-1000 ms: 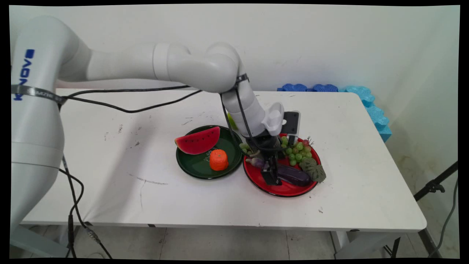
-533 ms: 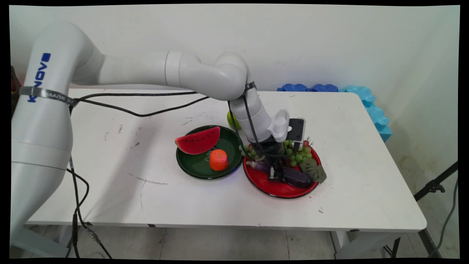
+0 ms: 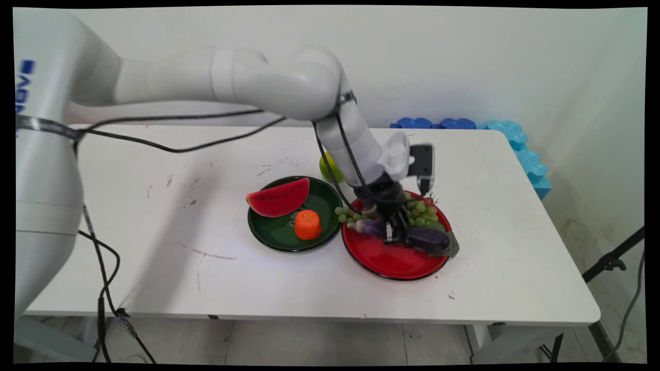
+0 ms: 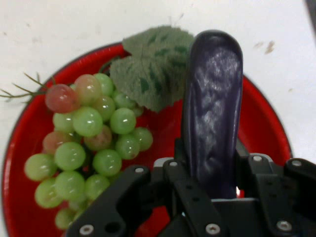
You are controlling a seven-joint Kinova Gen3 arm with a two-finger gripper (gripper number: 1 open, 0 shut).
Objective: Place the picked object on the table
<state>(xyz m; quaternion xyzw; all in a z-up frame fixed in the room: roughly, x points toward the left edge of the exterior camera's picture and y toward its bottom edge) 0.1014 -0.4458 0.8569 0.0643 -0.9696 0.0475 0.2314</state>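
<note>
gripper (image 4: 210,185): fingers clamped on eggplant (image 3: 428,238), mid-body
eggplant: over red plate (image 3: 384,263), long axis across the fingers, running across plate's middle
grapes (image 4: 91,148): beside eggplant, touching leaf (image 4: 150,66)
green plate (image 3: 273,234): left, holds watermelon slice (image 3: 278,198)

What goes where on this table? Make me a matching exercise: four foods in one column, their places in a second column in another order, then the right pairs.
Things:
1. eggplant
2. watermelon slice
3. grapes
4. lime

Places:
A. on the green plate, beside the orange fruit
B. on the bare table, behind both plates
C. between the fingers of the tool, above the red plate
D. lying on the red plate, by a leaf

Pairs: 1-C, 2-A, 3-D, 4-B
</note>
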